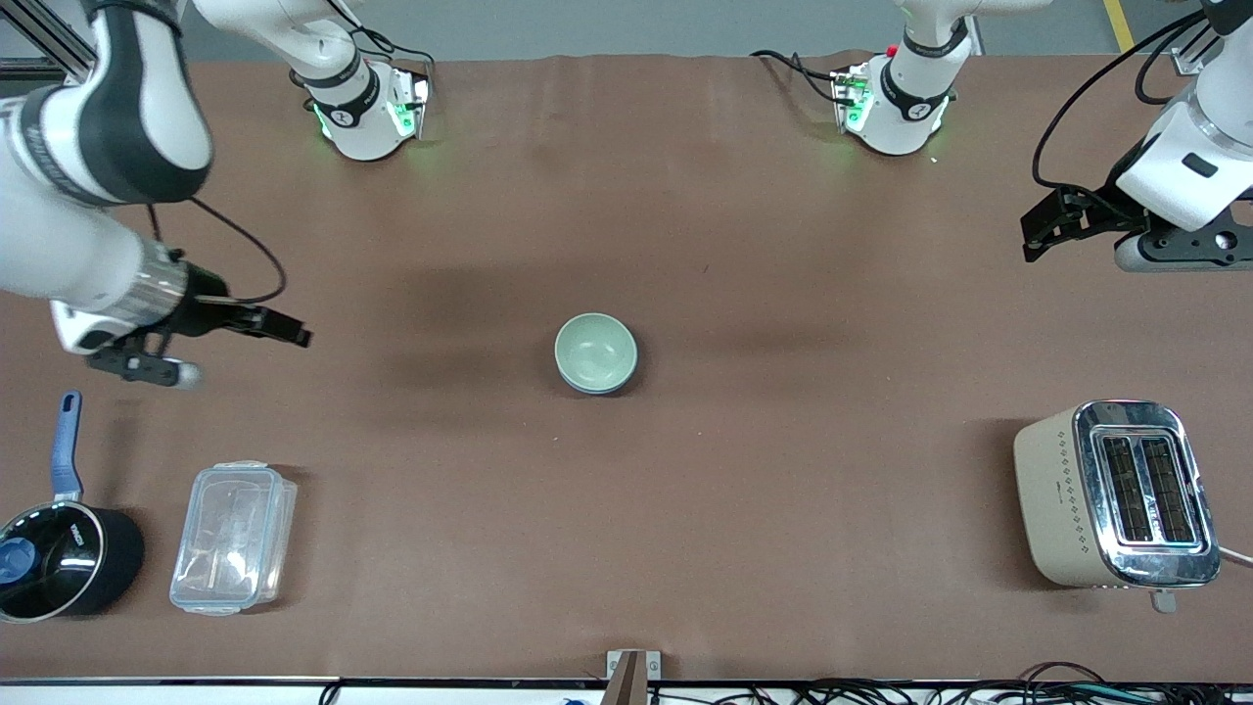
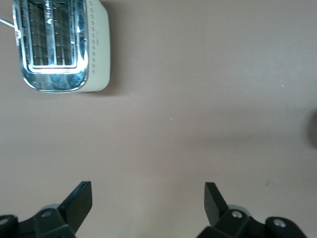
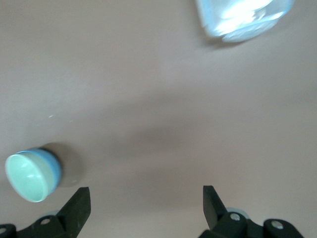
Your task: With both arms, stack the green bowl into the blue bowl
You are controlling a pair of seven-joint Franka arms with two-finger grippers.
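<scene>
The green bowl [image 1: 594, 350] sits nested inside the blue bowl [image 1: 619, 383] at the middle of the table; only a thin blue rim shows around it. In the right wrist view the green bowl [image 3: 25, 177] shows inside the blue bowl [image 3: 51, 166]. My right gripper [image 1: 292, 330] is open and empty, in the air toward the right arm's end of the table, apart from the bowls; its view [image 3: 146, 201] shows bare table between the fingers. My left gripper [image 1: 1028, 238] is open and empty, in the air at the left arm's end; its view [image 2: 148, 198] shows bare table.
A beige and chrome toaster [image 1: 1116, 494] stands near the front camera at the left arm's end, also in the left wrist view [image 2: 59, 44]. A clear plastic container [image 1: 233, 537] and a black saucepan with a blue handle [image 1: 59, 563] stand at the right arm's end.
</scene>
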